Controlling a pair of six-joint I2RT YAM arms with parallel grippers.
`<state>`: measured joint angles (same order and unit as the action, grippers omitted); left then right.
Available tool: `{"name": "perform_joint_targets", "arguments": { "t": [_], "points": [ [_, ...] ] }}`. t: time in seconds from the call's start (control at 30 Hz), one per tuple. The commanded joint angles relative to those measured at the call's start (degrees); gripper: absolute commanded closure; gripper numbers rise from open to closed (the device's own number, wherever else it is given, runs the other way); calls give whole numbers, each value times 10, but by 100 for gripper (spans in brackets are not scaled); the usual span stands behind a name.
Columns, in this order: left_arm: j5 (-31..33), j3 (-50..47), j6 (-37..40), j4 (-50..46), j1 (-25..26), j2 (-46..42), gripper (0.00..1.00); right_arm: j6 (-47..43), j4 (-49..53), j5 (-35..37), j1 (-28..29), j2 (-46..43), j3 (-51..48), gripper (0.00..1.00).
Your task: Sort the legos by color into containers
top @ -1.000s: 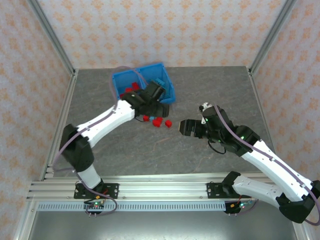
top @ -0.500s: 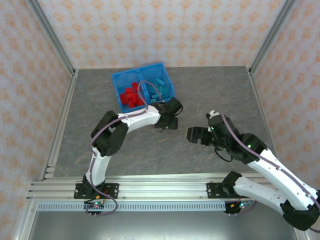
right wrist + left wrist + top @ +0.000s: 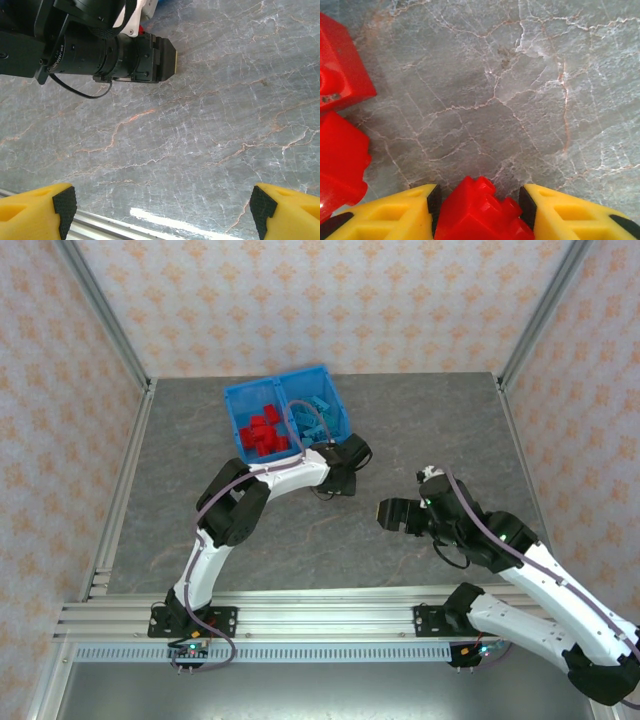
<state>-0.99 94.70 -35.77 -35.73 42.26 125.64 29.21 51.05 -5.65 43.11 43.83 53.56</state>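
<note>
The blue bin stands at the back of the table. Its left container holds red legos and its right container holds light blue legos. My left gripper is down on the table just in front of the bin's right corner. In the left wrist view, the left gripper is closing on a red lego, with a yellow finger on each side. Two more red legos lie on the table to its left. My right gripper hangs open over bare table, its fingers far apart.
The grey marble table is walled by patterned panels and metal posts. An aluminium rail runs along the near edge. In the right wrist view the left arm's black wrist sits close ahead of the right gripper.
The left arm has swung from the bin down to the table in front of it, and its jaws have narrowed round a red lego. The right gripper has drifted slightly to the front and right.
</note>
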Motion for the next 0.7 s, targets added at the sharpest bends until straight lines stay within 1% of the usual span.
{"name": "perform_joint_targets", "arguments": {
  "t": [0.0, 0.1, 0.2, 0.37, 0.47, 0.5, 0.67],
  "points": [
    [9, -6, 3, -7, -3, -7, 56, 10, 8, 10, 4, -8, -6, 9],
    [3, -13, 11, -4, -2, -25, 60, 12, 0, 8, 4, -7, -7, 9],
    [-4, -11, 20, -13, -3, -51, 62, 12, -2, 8, 3, -4, -6, 9],
    [18, 0, 36, -41, -11, -118, 62, 12, -6, 8, 4, -4, -3, 9],
    [46, 19, 48, -69, -39, -157, 62, 14, -10, 7, 4, -4, -4, 9],
    [61, 26, 65, -76, -54, -172, 62, 14, -11, 6, 4, -4, -4, 9],
    [79, 66, 87, -94, -149, -190, 62, 19, -21, 0, 4, -4, -10, 9]
  ]
}}
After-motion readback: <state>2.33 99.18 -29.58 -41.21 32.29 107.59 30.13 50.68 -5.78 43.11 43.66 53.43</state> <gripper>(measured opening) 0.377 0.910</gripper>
